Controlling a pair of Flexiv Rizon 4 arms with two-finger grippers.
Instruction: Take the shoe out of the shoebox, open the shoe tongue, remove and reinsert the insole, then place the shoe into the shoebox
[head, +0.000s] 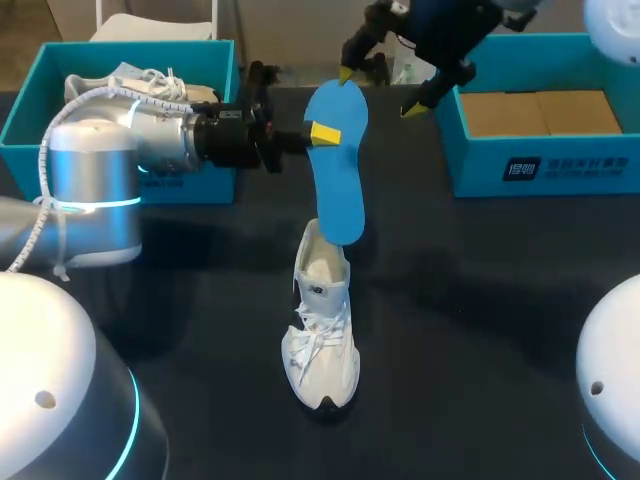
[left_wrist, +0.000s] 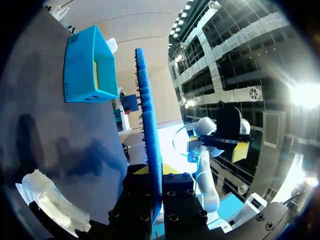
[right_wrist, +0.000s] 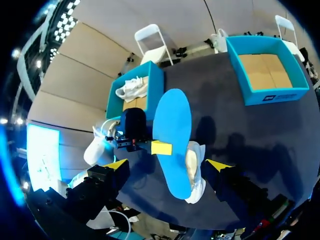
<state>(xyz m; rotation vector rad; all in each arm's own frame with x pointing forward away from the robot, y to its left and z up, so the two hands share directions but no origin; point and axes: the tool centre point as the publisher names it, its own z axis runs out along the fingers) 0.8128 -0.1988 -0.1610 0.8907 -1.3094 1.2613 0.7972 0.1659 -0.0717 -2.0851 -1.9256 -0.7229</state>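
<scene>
The dark counter carries two teal boxes. The left shoebox holds a second sneaker, and the right shoebox shows its cardboard floor. A white sneaker stands mid-counter between them, toe toward the robot. A blue insole is held roughly flat in the air, well above the sneaker. The left pincer pinches it near its far end. The right pincer hangs by the insole's far end, its fingers spread wide and clear of it.

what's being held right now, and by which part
The left gripper pinches the insole by its edge, above the shoe; the right gripper holds nothing.
</scene>
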